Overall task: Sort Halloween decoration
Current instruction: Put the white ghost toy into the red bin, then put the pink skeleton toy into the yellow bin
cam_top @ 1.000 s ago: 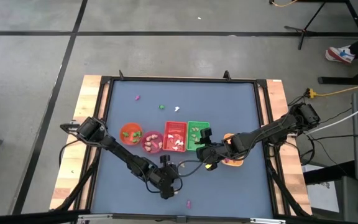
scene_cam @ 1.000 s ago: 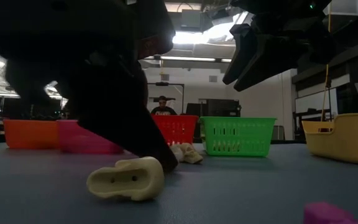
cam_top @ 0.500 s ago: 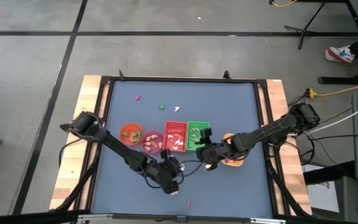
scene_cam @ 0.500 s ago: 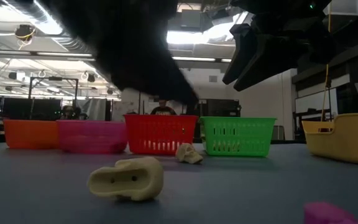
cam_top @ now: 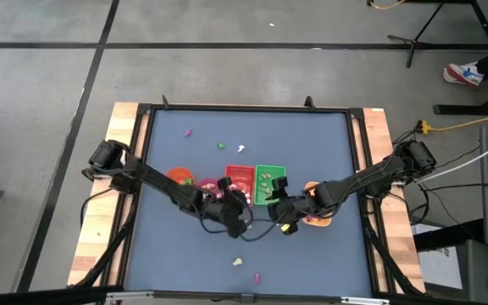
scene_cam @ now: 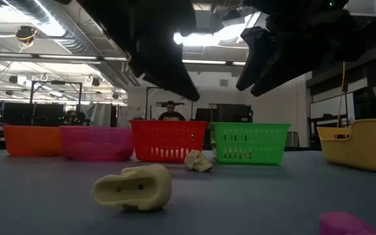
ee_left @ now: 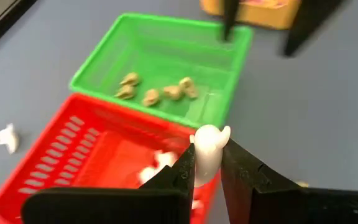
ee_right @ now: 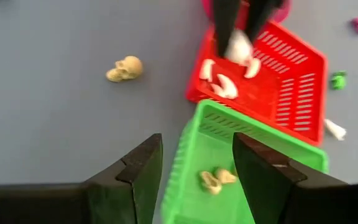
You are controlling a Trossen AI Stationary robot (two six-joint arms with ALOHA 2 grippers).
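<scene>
Between the fingers of my left gripper (ee_left: 207, 167) sits a small white trinket (ee_left: 208, 149), over the red tray (ee_left: 86, 158), which has white pieces in it. My left gripper (cam_top: 241, 203) hangs above that tray's near edge. Open and holding nothing, my right gripper (ee_right: 194, 180) hovers over the near end of the green tray (ee_right: 253, 162), where cream pieces lie. A cream skull (ee_right: 124, 68) and a cream trinket (scene_cam: 132, 188) rest on the blue table, near a magenta one (scene_cam: 344, 224). My left gripper pinches the white trinket's lower part (ee_left: 204, 171) between its two fingers. The rounded upper end (ee_left: 210, 135) sticks out past the fingertips. The fingers slant downward from the table's near left. The trinket is lifted clear, above the red tray.
An orange bowl (cam_top: 176, 178) and a pink bowl (cam_top: 206, 193) stand left of the red tray, and a yellow tray (scene_cam: 361, 143) stands at the right. Loose pink (cam_top: 186, 133), green (cam_top: 220, 146) and white (cam_top: 242, 149) trinkets lie toward the far edge. A person (scene_cam: 170, 112) sits beyond the table.
My left gripper has risen from the table near its front edge and gone toward the far edge, now hanging over the red tray with the white trinket. The cream trinket it stood beside stays on the table. My right gripper has kept still.
</scene>
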